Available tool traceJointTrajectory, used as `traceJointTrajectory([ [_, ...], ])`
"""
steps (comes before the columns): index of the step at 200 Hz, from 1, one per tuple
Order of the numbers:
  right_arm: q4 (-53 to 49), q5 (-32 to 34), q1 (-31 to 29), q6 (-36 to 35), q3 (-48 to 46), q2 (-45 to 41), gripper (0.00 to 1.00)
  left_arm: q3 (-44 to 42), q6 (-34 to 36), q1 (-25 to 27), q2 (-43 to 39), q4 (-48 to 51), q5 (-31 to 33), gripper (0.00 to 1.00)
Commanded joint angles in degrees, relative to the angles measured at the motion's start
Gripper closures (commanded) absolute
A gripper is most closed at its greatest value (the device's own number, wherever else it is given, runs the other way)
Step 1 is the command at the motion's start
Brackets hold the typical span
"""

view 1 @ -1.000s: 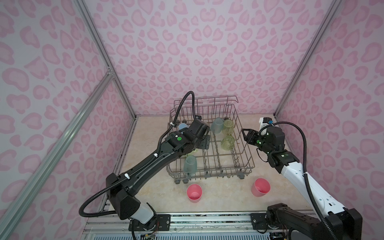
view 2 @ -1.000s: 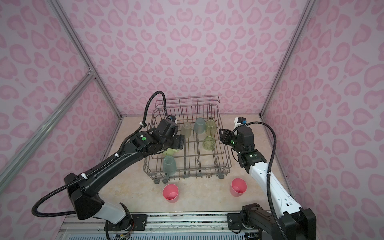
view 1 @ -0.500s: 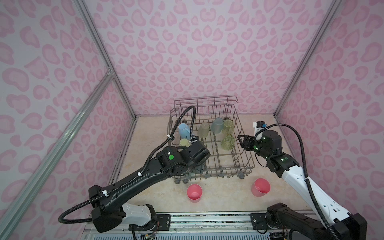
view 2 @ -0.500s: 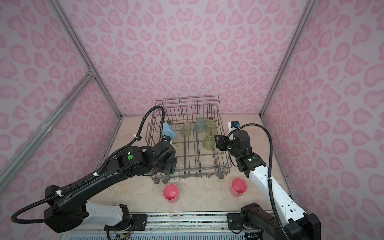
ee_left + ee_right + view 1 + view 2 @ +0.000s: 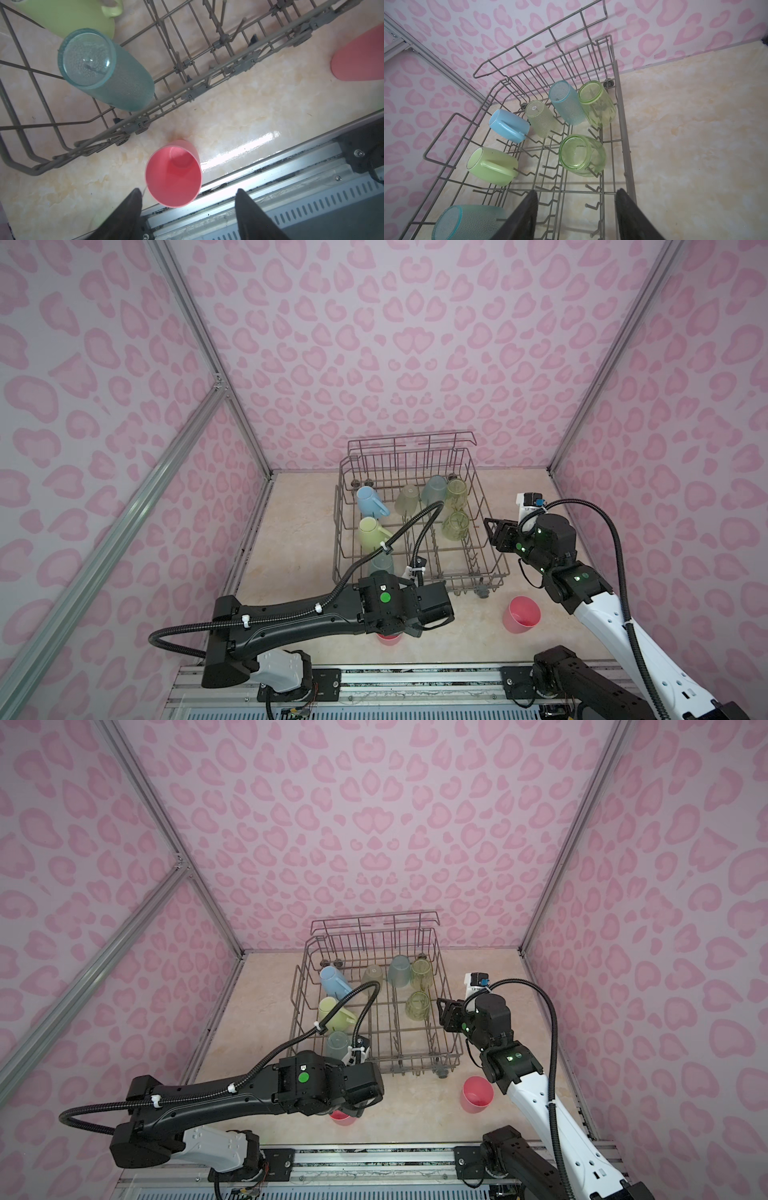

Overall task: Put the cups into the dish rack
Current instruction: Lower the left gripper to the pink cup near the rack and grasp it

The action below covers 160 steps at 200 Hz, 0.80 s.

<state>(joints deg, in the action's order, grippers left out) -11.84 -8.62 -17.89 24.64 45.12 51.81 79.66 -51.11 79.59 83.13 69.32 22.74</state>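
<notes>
The dish rack (image 5: 411, 444) (image 5: 374, 923) stands mid-table and holds several upturned cups. These are a light-blue mug (image 5: 370, 499), a pale-yellow mug (image 5: 372, 531), a beige cup (image 5: 542, 122), two teal cups (image 5: 434, 489) (image 5: 108, 70) and two lime-green cups (image 5: 597, 104) (image 5: 581, 154). Two pink tumblers stand upright on the table in front of the rack. My left gripper (image 5: 187, 191) is open above the one (image 5: 173, 174) by the front rail, without touching it. My right gripper (image 5: 577, 191) (image 5: 492, 533) is open and empty over the rack's right side.
The second pink tumbler (image 5: 521, 614) (image 5: 477, 1094) stands off the rack's front right corner, close to my right arm. The metal base rail (image 5: 415, 676) runs along the table's front edge. Pink patterned walls close in the back and both sides.
My left arm has pulled back out of the rack to the front and come down over the pink tumbler, its jaws narrowing a little. My right arm has shifted slightly toward the front.
</notes>
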Motion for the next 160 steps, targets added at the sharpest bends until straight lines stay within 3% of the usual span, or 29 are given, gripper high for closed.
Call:
traceJointTrajectory([
  [1, 0.5, 1.1, -0.1, -0.5, -0.6, -0.7, 0.41, -0.3, -1.6, 1.5, 1.7, -0.3, 1.5, 0.30],
  [46, 1.8, 0.5, 0.0, 0.3, -2.1, -0.2, 0.41, -4.9, -2.6, 3.7, 2.9, -4.2, 0.4, 0.38],
  [160, 3.6, 1.4, 0.0, 0.7, -4.0, -1.7, 0.41, -17.5, -2.8, 5.3, 0.1, -12.5, -1.0, 0.46],
])
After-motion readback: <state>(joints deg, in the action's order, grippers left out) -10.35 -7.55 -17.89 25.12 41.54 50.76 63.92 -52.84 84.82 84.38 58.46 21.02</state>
